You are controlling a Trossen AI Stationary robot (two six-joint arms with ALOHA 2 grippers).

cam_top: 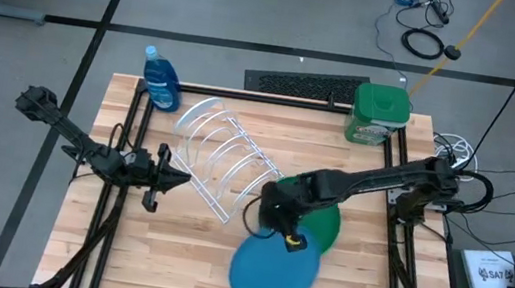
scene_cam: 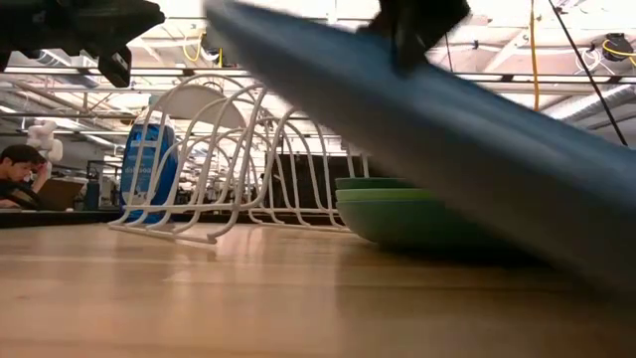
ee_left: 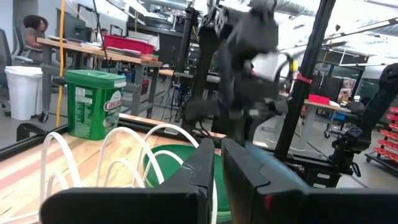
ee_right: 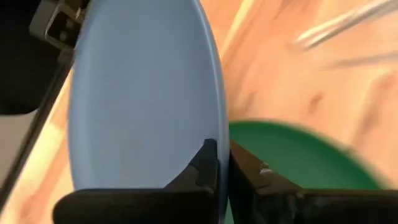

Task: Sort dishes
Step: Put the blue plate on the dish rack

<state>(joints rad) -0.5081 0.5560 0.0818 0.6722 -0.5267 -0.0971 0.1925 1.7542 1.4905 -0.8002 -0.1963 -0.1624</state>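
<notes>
My right gripper [cam_top: 287, 234] is shut on the blue plate [cam_top: 272, 272], near the table's front middle. The plate also fills the low view [scene_cam: 467, 139] and the right wrist view [ee_right: 137, 99]. A stack of green plates [cam_top: 327, 225] lies flat on the table just right of the gripper. In the low view a dark green plate [scene_cam: 373, 183] rests on a light green one [scene_cam: 397, 217]. I cannot pick out a teal plate. My left gripper [cam_top: 170, 177] is shut and empty, at the left of the white wire rack [cam_top: 225, 160]. My right gripper pinches the blue plate's rim [ee_right: 211, 124] between its two fingers [ee_right: 205, 165], at the plate's far edge. The fingers slant down from the table's far right. The plate hangs tilted, far edge high and near edge low [scene_cam: 556, 219]; whether the near edge touches the table does not show.
The white wire rack stands at the table's middle, with a blue bottle [cam_top: 160, 80] at the far left and a green-lidded tub [cam_top: 378, 116] at the far right. Bare wood lies at the front left [cam_top: 152, 250]. A person sits in the room behind [scene_cam: 20, 169].
</notes>
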